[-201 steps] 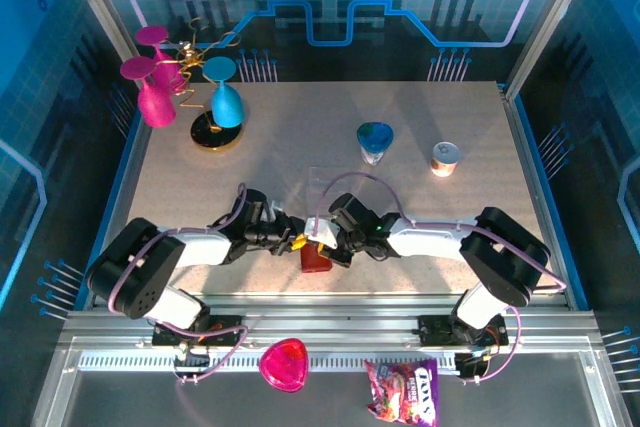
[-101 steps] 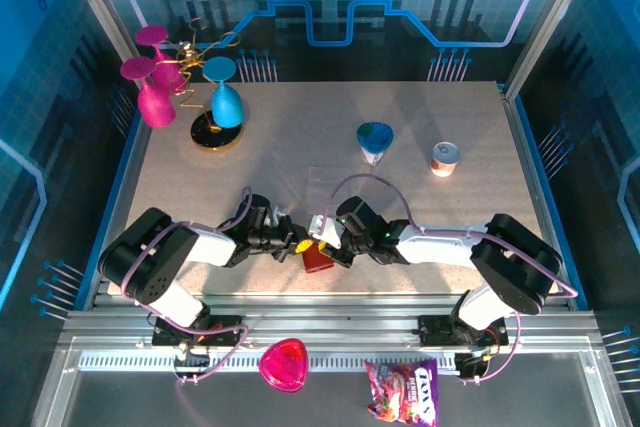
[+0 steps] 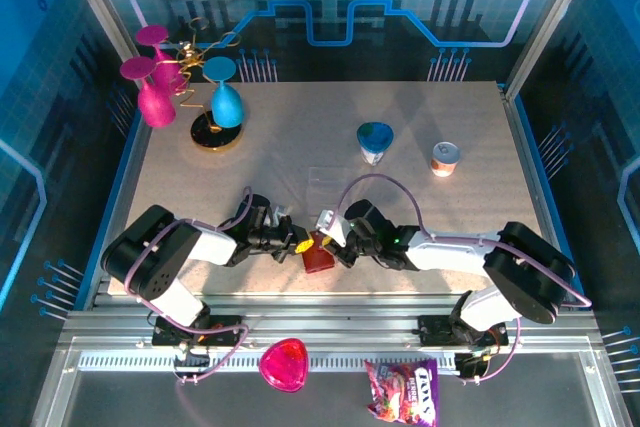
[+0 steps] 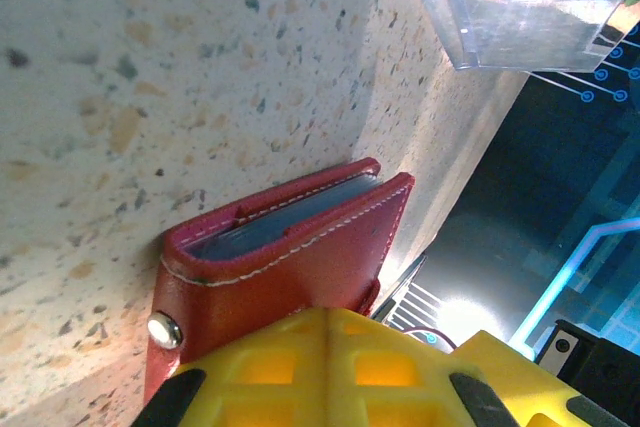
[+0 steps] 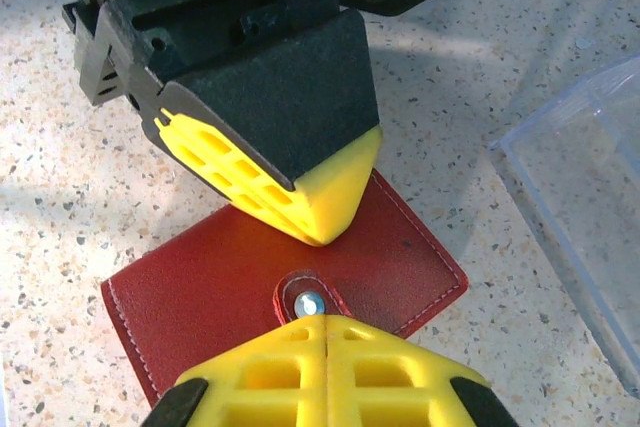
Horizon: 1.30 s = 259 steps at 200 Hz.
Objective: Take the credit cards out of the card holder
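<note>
From above: a small dark red rectangular folding card holder (image 3: pixel 318 260), flat and folded on the speckled beige table (image 3: pixel 420 107), near its front edge and between the two arms; left gripper (image 3: pixel 300 244) reaching in from the left, yellow tip at the holder's upper left corner; right gripper (image 3: pixel 323 239) reaching in from the right, just over the holder's upper edge; both pairs of jaws closed, the two tips just beside each other. Just behind them, a clear plastic tiered stand (image 3: pixel 325 182); further back, a blue cone-shaped cup (image 3: pixel 375 140) and a small orange-banded can (image 3: pixel 445 158), well apart from the holder.

From the left wrist: yellow fingers (image 4: pixel 260 372) pressed flat together, no gap, nothing visible between them; the card holder just beyond the tip, seen edge-on, its two red leaves almost shut; between the leaves a pale bluish-grey strip (image 4: pixel 290 215); cannot tell whether card or pocket. Silver snap stud (image 4: pixel 160 328) at the holder's lower left corner; clear stand at upper right.

From the right wrist: the right gripper's yellow fingers shut tight, tip right at the round snap tab in the middle of the holder's red face; cannot tell whether the tab's edge is nipped. Opposite, the left gripper's black-and-yellow wedge, jaws closed, point touching the holder's far edge.
</note>
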Each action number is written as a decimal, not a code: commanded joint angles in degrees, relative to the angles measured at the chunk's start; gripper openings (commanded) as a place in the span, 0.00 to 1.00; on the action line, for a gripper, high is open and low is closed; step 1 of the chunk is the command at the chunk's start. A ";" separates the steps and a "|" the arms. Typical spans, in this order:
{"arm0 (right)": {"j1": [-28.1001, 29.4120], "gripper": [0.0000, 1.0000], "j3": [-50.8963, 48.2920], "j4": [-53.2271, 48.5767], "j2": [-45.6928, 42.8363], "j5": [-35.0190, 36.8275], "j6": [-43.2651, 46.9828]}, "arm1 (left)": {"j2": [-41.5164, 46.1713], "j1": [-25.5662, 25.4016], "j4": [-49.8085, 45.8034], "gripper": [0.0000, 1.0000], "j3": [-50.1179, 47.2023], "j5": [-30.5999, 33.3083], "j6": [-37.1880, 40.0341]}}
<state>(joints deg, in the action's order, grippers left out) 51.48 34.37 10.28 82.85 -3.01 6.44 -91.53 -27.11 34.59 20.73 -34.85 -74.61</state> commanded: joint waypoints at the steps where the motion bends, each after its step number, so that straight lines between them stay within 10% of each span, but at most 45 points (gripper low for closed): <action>1: 0.42 0.00 3.37 -6.66 0.53 -1.47 -2.40 | -1.73 0.22 -5.41 0.03 -1.10 0.29 0.97; 70: 1.09 0.25 14.30 -24.88 5.09 2.63 -18.48 | -1.29 0.31 -5.77 0.03 -0.30 -0.04 0.90; 102: 4.53 0.35 13.05 -22.34 5.90 3.83 -11.90 | -1.53 0.40 -5.35 0.03 -0.25 -0.29 0.77; 176: 6.44 0.37 14.23 -18.94 8.82 9.78 6.48 | -1.84 0.92 -4.97 0.03 -0.43 -0.82 1.03; 259: 3.37 0.33 15.67 -18.22 13.20 7.57 7.61 | -1.69 1.30 -5.41 0.03 -0.52 -1.18 1.13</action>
<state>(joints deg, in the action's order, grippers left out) 56.18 49.15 -8.56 94.50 4.95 13.65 -91.79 -26.26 34.41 20.86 -36.32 -74.61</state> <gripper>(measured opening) 0.355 0.038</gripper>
